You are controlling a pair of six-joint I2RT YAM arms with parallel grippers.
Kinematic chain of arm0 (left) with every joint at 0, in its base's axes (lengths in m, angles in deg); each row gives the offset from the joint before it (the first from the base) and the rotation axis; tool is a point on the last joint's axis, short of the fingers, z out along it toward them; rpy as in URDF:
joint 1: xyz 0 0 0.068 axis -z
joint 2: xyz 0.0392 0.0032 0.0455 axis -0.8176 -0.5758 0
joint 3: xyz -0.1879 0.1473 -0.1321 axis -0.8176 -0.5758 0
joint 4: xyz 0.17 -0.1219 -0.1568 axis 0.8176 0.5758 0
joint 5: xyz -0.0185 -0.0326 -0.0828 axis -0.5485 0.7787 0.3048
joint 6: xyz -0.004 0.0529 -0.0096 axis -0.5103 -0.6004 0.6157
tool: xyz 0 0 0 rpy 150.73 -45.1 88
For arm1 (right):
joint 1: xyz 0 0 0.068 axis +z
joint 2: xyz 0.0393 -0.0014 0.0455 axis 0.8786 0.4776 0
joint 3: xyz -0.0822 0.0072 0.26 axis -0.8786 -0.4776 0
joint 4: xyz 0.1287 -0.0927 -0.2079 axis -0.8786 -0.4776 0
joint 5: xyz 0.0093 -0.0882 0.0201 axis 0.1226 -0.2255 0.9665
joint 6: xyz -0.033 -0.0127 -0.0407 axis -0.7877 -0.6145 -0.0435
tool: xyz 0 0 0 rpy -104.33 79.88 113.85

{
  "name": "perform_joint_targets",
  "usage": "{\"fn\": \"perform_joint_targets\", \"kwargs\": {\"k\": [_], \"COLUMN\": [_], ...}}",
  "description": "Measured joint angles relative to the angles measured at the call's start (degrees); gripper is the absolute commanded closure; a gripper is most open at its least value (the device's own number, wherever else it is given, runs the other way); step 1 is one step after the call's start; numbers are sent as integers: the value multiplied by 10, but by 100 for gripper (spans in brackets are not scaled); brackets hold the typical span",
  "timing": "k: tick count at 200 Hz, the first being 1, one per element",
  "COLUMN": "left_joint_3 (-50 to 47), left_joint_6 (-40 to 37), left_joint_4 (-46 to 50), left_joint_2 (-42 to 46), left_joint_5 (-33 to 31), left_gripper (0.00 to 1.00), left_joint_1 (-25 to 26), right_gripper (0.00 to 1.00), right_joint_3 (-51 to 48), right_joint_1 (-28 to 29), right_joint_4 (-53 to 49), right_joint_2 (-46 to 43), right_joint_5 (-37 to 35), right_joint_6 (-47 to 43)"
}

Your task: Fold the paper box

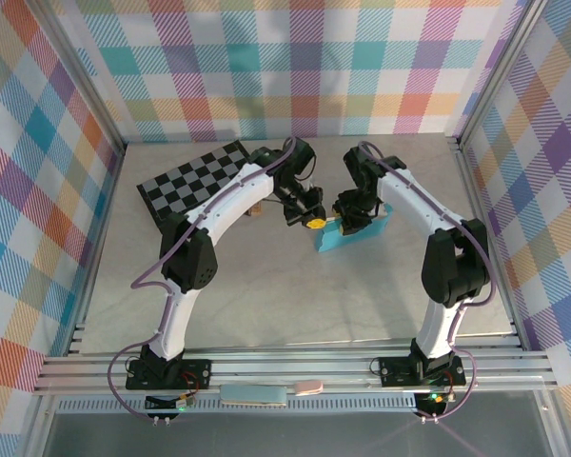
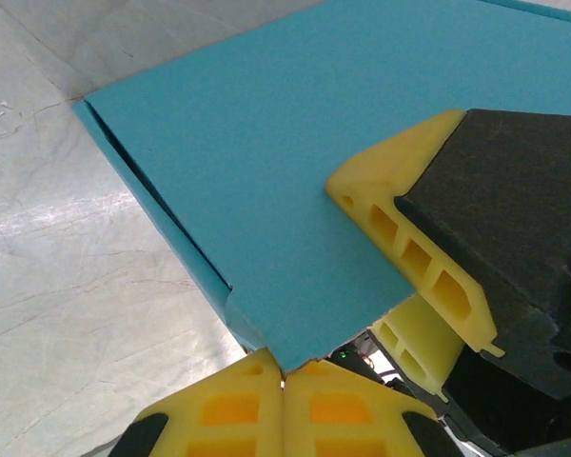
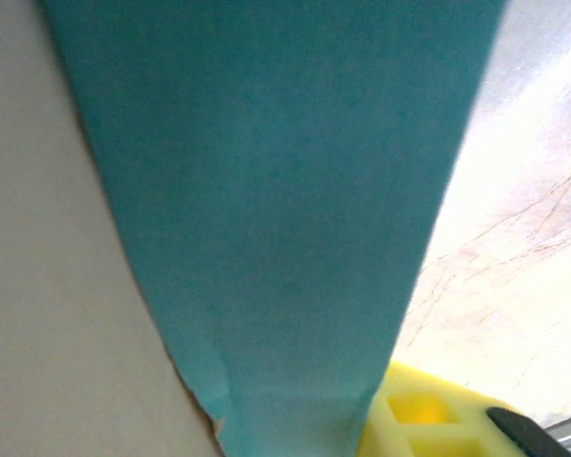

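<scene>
Grey, stone-look table [image 1: 266, 305] is the biggest thing here, with shiny metal rails and checked cloth walls on three sides. There is lots of bare top near the arms and out to the right. The black-and-grey checkerboard [image 1: 195, 181] lies flat at the far left, well apart from the work.

The paper box [image 1: 362, 238] is near the middle of the table, a bit to the right, between the two arms. It is turquoise card and it looks part-made to me. From the left wrist I see one big flat panel [image 2: 266, 143] with a dark slit [image 2: 152, 200] down its left edge, where one layer lies over another. So I think the folding is begun but not done.

The right gripper [image 1: 350, 219] is pinching the box. One yellow finger [image 2: 409, 248] lies on top of the panel and the other pokes out from under it, with the card in between. The left gripper [image 1: 307, 221] has its two fingers pressed tight together. A corner [image 2: 287, 357] of the card comes right to their tips. I cannot tell if it is caught between them.

Next, I think, the left one must push or tuck that corner while the right one grips hard. The two grippers are very near each other, so they could bump. The thin edges could crease the wrong way.
</scene>
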Motion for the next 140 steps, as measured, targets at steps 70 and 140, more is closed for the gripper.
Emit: {"fn": "perform_joint_targets", "kwargs": {"k": [70,140], "left_joint_3": [-15,-82], "left_joint_6": [3,-3], "left_joint_4": [-11,-70], "left_joint_2": [0,28], "left_joint_5": [29,52], "left_gripper": [100,100], "left_joint_1": [-5,-8], "right_gripper": [69,69], "right_joint_3": [7,14], "right_joint_1": [-7,-10], "right_joint_4": [-4,-12], "right_joint_2": [7,13], "right_joint_5": [7,11], "right_joint_6": [-7,-15]}}
